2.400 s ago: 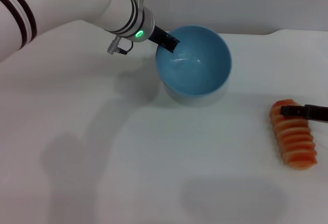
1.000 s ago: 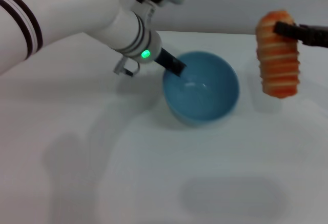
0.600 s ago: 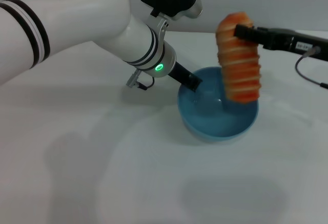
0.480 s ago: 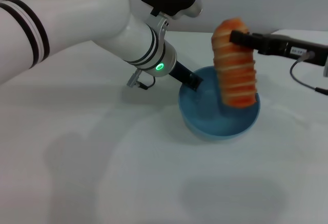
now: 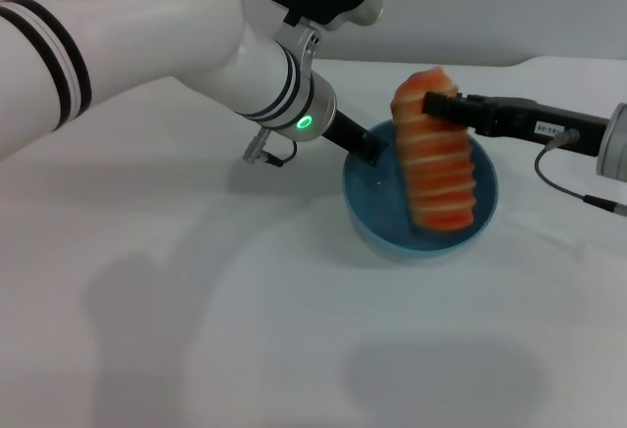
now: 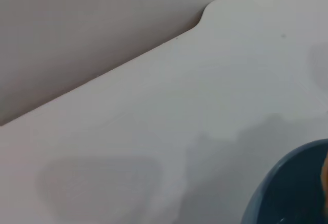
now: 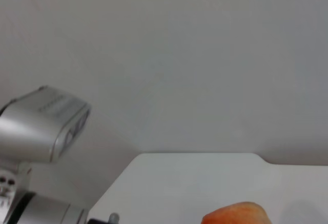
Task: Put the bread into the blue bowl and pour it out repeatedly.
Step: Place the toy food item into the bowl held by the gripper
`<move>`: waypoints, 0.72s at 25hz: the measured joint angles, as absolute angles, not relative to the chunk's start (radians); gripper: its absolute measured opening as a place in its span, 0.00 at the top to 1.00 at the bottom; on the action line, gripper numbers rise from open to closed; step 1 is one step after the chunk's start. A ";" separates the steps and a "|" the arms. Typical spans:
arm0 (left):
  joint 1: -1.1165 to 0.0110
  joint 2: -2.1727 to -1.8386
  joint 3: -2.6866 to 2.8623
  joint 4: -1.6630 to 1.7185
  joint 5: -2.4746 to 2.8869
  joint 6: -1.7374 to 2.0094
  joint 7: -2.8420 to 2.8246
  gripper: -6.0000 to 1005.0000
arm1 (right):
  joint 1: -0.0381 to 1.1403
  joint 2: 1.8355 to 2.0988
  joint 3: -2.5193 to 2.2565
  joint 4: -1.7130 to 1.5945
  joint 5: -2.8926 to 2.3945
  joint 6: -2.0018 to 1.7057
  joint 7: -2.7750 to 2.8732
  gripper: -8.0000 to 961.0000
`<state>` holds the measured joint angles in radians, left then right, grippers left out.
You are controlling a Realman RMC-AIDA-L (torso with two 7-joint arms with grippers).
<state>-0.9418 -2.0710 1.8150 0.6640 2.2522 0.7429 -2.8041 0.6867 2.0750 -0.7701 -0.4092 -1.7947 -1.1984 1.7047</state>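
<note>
White desk point(image 5: 147, 350) carries the scene. At the left, the bowl's point(image 5: 480, 222) left rim is gripped by the left tool point(image 5: 364, 144), one finger seen inside the rim. The bowl sits at centre right. Above it the bread point(image 5: 434, 154) hangs upright, striped side showing, pinched at its upper end by the right tool point(image 5: 438, 107), which reaches in from the right. Half a second ago the bread hung higher and a little further right; its lower end has since been lowered inside the bowl, though contact with the bottom cannot be told. Release is judged to be the next step, before any pouring.
</note>
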 joint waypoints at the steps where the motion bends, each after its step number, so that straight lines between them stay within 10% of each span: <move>1: -0.942 -2.071 1.813 0.664 2.251 0.743 -2.804 0.99 | 0.689 2.075 -0.770 -0.405 -1.795 -1.198 1.697 0.75; 10: -0.932 -2.071 1.813 0.666 2.250 0.742 -2.804 0.99 | 0.688 2.075 -0.763 -0.396 -1.794 -1.195 1.668 0.52; 18: -0.929 -2.068 1.819 0.665 2.252 0.723 -2.804 0.99 | 0.577 2.070 -0.757 -0.490 -1.612 -1.217 1.588 0.53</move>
